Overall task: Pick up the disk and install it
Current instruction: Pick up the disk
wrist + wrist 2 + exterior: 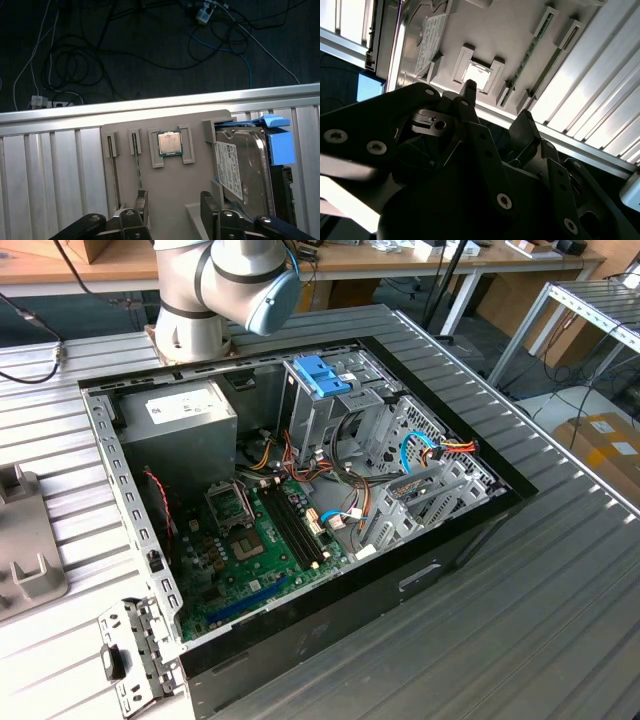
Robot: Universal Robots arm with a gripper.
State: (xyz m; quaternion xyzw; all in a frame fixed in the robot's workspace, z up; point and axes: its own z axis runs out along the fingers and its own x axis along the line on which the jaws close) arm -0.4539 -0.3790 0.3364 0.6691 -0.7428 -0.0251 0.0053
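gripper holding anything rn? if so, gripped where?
Nothing is held. In the first wrist view the gripper is open, its gap empty above the grey tray. The disk stands in that tray, not between the fingers.

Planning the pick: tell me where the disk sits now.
In the first wrist view, the disk stands on its edge at one end of the grey holder plate, beside the processor chip.

Ribbed metal table (550,590), dark floor (165,80)
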